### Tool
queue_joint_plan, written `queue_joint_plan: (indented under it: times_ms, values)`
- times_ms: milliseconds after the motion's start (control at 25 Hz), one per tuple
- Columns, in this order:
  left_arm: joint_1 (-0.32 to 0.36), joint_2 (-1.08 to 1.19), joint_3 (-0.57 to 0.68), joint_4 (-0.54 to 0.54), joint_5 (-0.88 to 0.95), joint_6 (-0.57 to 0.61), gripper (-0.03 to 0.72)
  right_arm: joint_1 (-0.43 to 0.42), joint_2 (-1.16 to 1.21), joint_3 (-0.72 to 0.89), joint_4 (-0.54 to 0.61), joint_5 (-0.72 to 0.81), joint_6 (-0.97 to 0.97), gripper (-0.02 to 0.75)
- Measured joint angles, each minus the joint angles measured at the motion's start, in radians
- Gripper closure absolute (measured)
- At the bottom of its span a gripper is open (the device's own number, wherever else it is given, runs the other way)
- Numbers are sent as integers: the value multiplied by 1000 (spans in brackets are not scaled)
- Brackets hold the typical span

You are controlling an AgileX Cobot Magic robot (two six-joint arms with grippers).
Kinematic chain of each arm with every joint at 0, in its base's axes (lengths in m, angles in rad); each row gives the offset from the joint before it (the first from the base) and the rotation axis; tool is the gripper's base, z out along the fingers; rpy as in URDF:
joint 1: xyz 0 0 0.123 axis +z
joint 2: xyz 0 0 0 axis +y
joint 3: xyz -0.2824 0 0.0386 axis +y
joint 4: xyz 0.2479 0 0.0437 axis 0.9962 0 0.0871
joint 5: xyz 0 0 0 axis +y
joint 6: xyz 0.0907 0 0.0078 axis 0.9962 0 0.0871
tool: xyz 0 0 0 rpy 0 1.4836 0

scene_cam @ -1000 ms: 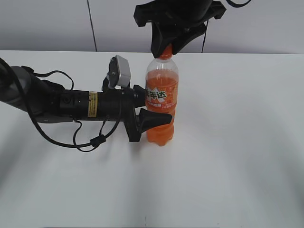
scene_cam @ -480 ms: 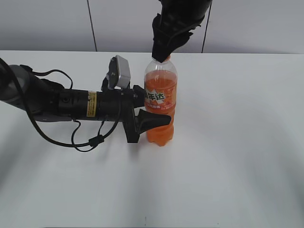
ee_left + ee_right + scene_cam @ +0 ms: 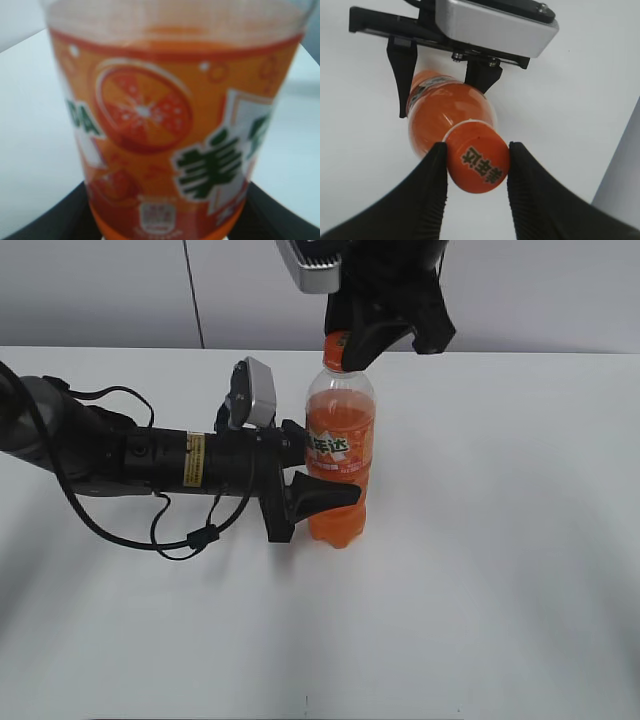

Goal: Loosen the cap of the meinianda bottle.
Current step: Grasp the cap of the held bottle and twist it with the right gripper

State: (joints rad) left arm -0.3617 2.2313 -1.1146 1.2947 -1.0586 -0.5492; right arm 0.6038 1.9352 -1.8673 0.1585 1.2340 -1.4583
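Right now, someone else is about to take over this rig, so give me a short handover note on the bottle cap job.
Left gripper: shut on the meinianda bottle at its lower body, holding it upright on the white table.
Right gripper: above the bottle, fingers on both sides of the orange cap, pressing its ribbed side.
Done: bottle braced, cap gripped. The cap is on the neck; whether it has loosened at all cannot be told from these views.
Left: twist the cap with the right gripper while the left holds firm, then release.
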Motion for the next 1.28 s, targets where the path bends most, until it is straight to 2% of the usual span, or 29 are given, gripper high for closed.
queue_joint_plan:
  times_ms: [160,240,600,720,920,1080,1160,1280]
  values:
    - [-2,0,0,-2,4,0,281,0,-2,0,-12,1,-201,462]
    - [-2,0,0,-3,5,0,281,0,-2,-2,-13,1,-239,462]
    - [-3,0,0,-3,3,0,281,0,-2,-3,-13,1,-210,449]
    - [-3,0,0,-4,2,-1,281,0,-7,-3,-10,-4,-180,402]
    - [-3,0,0,-4,1,-1,281,0,-42,-3,53,-5,-122,269]
    - [-3,0,0,-4,1,-2,281,0,-80,-3,67,-5,46,239]
    - [-3,0,0,-4,1,-2,281,0,-90,-4,67,-5,234,236]
    - [-3,0,0,-4,1,-2,281,0,-92,-5,66,-5,656,234]
